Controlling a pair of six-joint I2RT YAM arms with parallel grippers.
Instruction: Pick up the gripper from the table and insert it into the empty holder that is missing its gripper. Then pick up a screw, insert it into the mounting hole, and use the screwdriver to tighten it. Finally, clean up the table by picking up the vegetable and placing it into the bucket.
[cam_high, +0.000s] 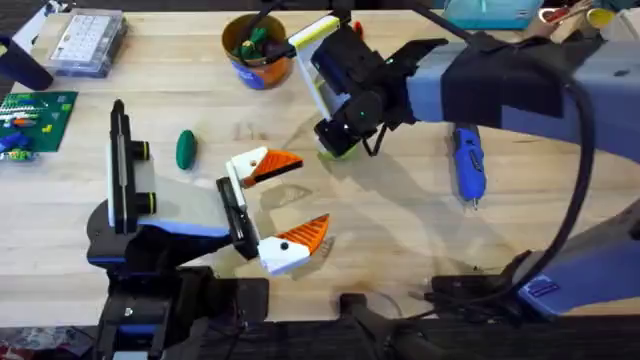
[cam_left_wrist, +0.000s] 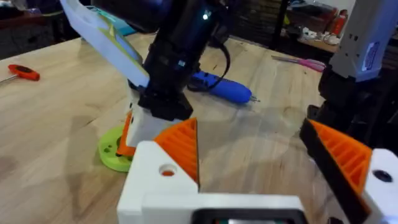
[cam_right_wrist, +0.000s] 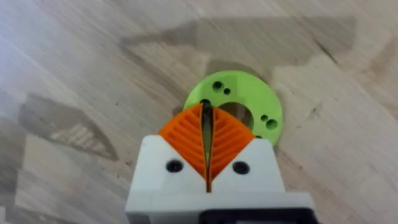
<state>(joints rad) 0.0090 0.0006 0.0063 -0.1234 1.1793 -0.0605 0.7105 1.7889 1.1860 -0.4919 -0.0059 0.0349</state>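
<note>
Table: light wooden planks, with arm shadows across the middle; dark floor and cluttered benches show behind in the left wrist view.
Far left: a clear box of small parts at the back edge, a green board nearer; no writing can be read on them.
Left arm: a black and white body with lime-green rings on its side, upright at the left.
Vegetable: dark green oval, lying on the wood just right of the left arm's body.
Left gripper: raised over the table near its base, pointing right, orange pads wide apart, holding nothing.
Bucket: orange with a blue band, at the back, with small items inside.
Right gripper: reaches across from the lower right and points down at the centre; pads pressed together, tips at the ring's edge.
Gripper: lime-green ring flat on the table under the right gripper, just beyond the left one.
Screwdriver: blue, lying well right of the ring.
</note>
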